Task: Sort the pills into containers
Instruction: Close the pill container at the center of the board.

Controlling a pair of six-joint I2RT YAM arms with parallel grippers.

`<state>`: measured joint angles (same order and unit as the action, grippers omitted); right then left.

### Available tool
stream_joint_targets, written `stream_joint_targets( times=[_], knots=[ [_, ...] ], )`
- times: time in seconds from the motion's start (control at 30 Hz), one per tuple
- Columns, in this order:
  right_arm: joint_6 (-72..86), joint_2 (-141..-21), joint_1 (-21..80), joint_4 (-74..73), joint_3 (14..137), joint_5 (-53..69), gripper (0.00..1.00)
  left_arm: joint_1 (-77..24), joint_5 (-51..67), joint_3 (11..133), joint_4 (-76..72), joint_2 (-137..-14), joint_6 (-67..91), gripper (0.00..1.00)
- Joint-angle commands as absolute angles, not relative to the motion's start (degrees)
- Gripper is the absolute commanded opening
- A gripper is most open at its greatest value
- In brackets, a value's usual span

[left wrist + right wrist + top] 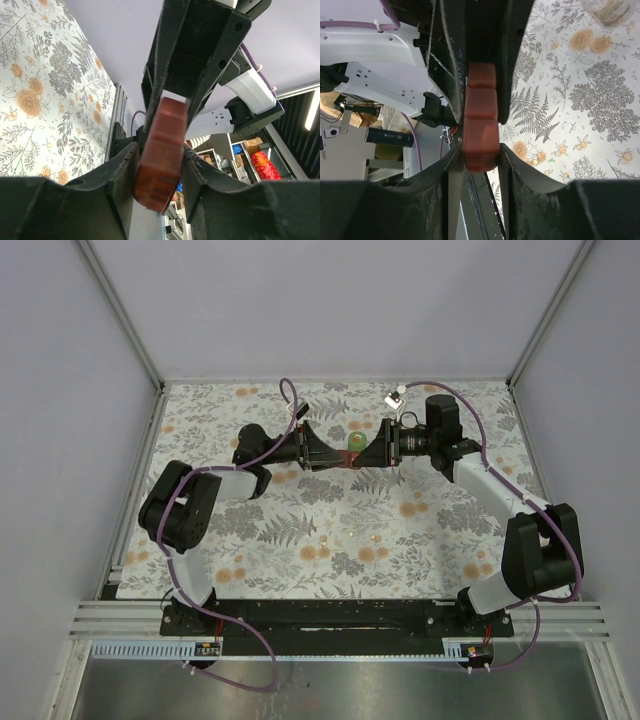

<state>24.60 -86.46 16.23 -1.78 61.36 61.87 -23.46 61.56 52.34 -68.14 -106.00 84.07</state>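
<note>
The left arm (215,490) reaches in from 9 o'clock. The left jaws are partly closed and pinch one end of the pill box (345,464), pressing both of its broad faces. The box sits toward 12 o'clock over the surface, bridging the two arms and held clear of the floral cloth (300,530). It is a dark-red, smooth-cornered rectangular bar. In the right wrist view the pill box (481,120) shows shallow seams that split it into three blocks. Just past it at 12 o'clock stands a bright green bottle (356,443), half hidden behind the jaws. The right arm (490,490) comes in from 3 o'clock, and the right jaws, also partly closed, clamp the opposite end. A pale bottle (609,11) stands on the cloth at 1 o'clock in the right wrist view, cut off by the frame edge.
</note>
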Motion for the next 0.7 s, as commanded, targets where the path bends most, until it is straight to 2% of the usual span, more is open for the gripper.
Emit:
stream_joint_targets(
  times=[0.0,0.1,0.33,0.43,0.47,0.53,0.67],
  knots=[
    [26.5,-85.4,16.8,3.0,62.2,65.7,0.13,-23.9,62.6,52.9,-71.8,-107.0,82.5,0.46],
    [27.0,-85.3,16.6,3.3,62.0,65.8,0.11,-23.9,62.4,53.1,-70.4,-106.8,81.3,0.61],
    [28.2,-85.4,16.1,4.0,61.9,65.7,0.09,-23.9,62.8,52.6,-69.1,-106.0,80.0,0.68],
    [27.9,-85.5,15.8,3.8,61.6,65.3,0.09,-23.6,62.9,52.5,-69.2,-105.6,80.0,0.75],
    [27.4,-85.4,15.7,3.3,61.6,65.1,0.09,-23.5,62.9,52.5,-69.4,-105.6,80.0,0.8],
    [26.6,-85.5,15.5,2.6,61.5,64.7,0.08,-23.1,63.1,52.6,-70.2,-105.2,80.7,0.97],
    [25.1,-85.6,15.2,0.7,61.7,64.2,0.08,-22.7,63.4,52.8,-70.2,-104.8,80.9,0.99]
  ],
)
